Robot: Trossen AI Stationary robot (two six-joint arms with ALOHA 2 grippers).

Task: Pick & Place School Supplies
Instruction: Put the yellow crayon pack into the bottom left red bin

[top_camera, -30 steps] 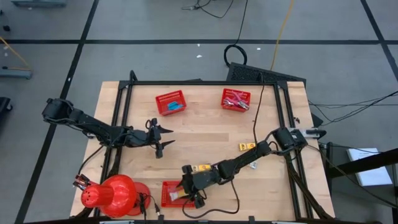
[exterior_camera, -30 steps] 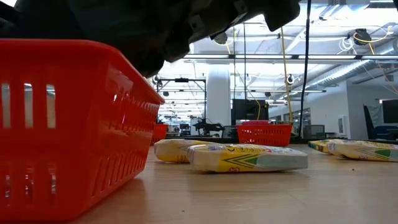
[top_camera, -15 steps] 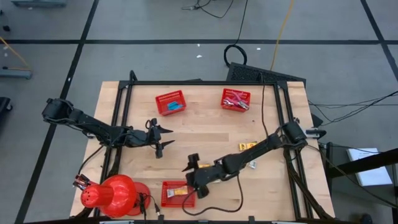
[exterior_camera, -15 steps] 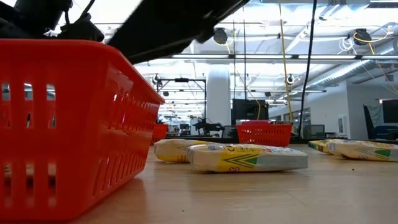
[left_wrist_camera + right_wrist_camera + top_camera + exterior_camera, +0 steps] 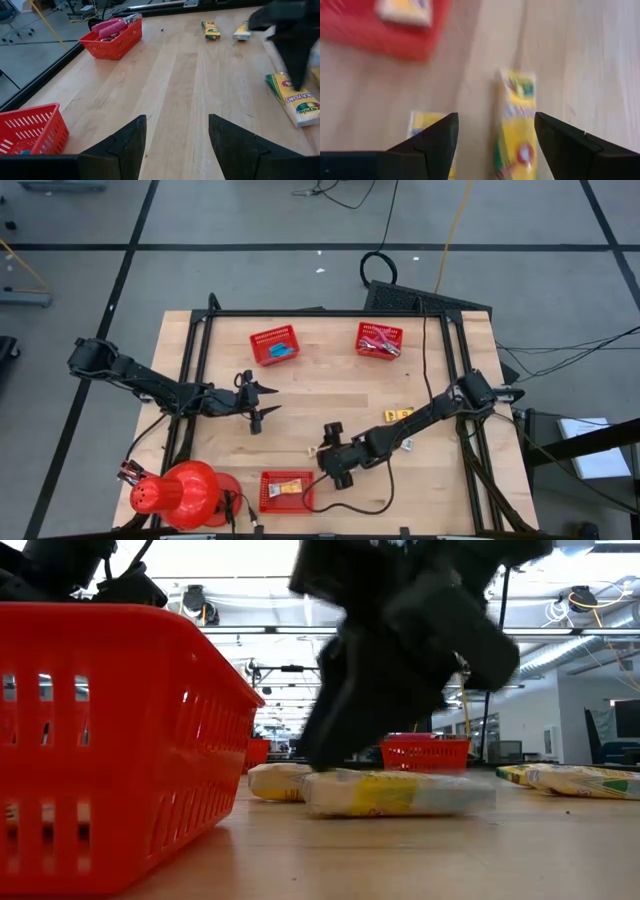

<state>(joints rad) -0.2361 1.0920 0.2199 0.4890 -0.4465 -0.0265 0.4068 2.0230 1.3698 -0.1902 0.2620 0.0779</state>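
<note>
On the pale wooden desk (image 5: pixel 330 395) stand 3 red mesh plastic baskets: one at the far side holding a light-blue block (image 5: pixel 283 350), a second far one (image 5: pixel 379 339) with pink-handled tools (image 5: pixel 114 27), and a near basket (image 5: pixel 286 490) with 1 yellow packet (image 5: pixel 289 487) lying in it. A big red dome-shaped object (image 5: pixel 180 492) sits at the near left corner, clear of both arms. The right claw (image 5: pixel 331 448) is just beyond the near basket, its 2 dark fingers (image 5: pixel 565 145) spread wide and holding nothing, straddling a flat yellow rectangular packet (image 5: pixel 517 125) that lies on the desk; a second packet (image 5: pixel 427 125) lies just beside it. In the low view the claw (image 5: pixel 340 755) is right down at that packet (image 5: pixel 400 793), blocking much of the view behind. 2 more packets (image 5: pixel 398 415) lie farther toward the right side. The left claw (image 5: pixel 262 402) waits mid-desk on the left, fingers (image 5: pixel 125 147) apart and empty, well apart from the packets.
</note>
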